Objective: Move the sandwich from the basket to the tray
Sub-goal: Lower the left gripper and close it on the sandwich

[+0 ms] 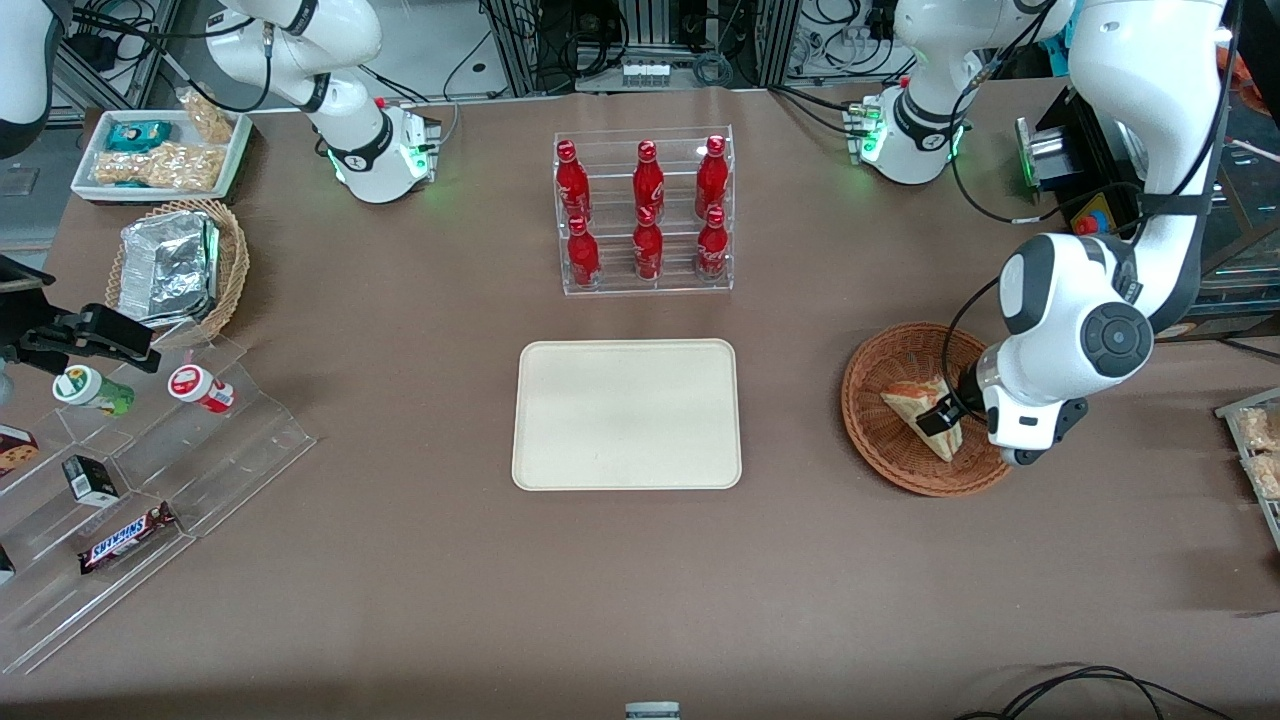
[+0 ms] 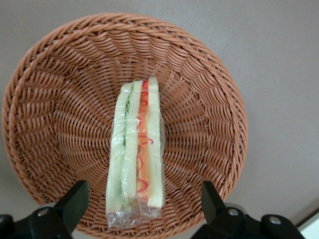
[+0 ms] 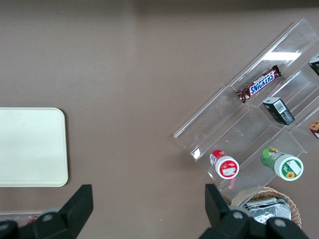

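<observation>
1. Toward the working arm's end of the brown table, a round reddish-brown wicker basket (image 1: 900, 420) sits on the tabletop.
2. Inside that basket lies the sandwich (image 1: 918, 408), a triangular wedge wrapped in clear film, with pale bread and orange-red and green filling layers.
3. From the wrist camera, the sandwich (image 2: 137, 152) rests on the woven floor of the basket (image 2: 60, 109), its layered cut edge facing up toward the camera.
4. Over the basket, low above the sandwich, hangs the left gripper (image 1: 945, 415).
5. Seen from the wrist, the gripper (image 2: 142, 206) has its two black fingers (image 2: 75, 199) spread wide, one on each side of the sandwich's end, with a clear gap to the bread on both sides.
6. Nothing is gripped; the sandwich lies free in the basket.
7. At the middle of the table lies the cream-coloured rectangular tray (image 1: 626, 414), flat, with rounded corners, well apart from the basket.
8. Farther from the front camera than the tray stands a clear acrylic rack (image 1: 644, 212) holding six red bottles in two rows.
9. Toward the parked arm's end, a stepped clear display (image 1: 150, 480) holds a Snickers bar (image 1: 126, 538) and small containers.
</observation>
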`<state>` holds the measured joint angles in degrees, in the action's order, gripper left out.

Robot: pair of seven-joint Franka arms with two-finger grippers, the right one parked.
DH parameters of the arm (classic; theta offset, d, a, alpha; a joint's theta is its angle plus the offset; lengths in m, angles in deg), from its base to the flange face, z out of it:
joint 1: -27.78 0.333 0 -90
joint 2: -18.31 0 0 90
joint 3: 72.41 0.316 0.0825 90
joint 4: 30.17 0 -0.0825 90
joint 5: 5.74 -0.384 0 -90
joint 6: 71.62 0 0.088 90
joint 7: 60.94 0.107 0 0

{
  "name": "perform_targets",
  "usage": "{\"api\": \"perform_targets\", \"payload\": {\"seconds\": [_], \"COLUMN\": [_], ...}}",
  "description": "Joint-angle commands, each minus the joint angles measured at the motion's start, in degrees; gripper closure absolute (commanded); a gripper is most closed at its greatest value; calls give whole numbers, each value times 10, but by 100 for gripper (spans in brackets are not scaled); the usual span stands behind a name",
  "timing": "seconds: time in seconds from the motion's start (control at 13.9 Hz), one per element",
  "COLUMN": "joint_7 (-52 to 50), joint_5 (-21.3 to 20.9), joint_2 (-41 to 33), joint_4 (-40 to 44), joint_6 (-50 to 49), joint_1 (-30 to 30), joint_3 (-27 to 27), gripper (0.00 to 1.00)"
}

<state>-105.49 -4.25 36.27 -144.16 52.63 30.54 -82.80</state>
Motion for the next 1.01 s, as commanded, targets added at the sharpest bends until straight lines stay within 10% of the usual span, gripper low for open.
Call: {"api": "perform_targets", "payload": {"seconds": [0.0, 0.65, 0.72, 0.79, 0.94], "joint_7": [-12, -11, -16, -32, -44], "joint_5": [-2, -3, -2, -2, -2], "joint_2": [14, 55, 59, 62, 67], "joint_4": [-3, -1, 2, 4, 16], "joint_6": [12, 20, 27, 27, 24], "joint_1": [1, 3, 3, 4, 10], "joint_3": [-2, 0, 0, 1, 0], "gripper": [0, 0, 14, 53, 74]}}
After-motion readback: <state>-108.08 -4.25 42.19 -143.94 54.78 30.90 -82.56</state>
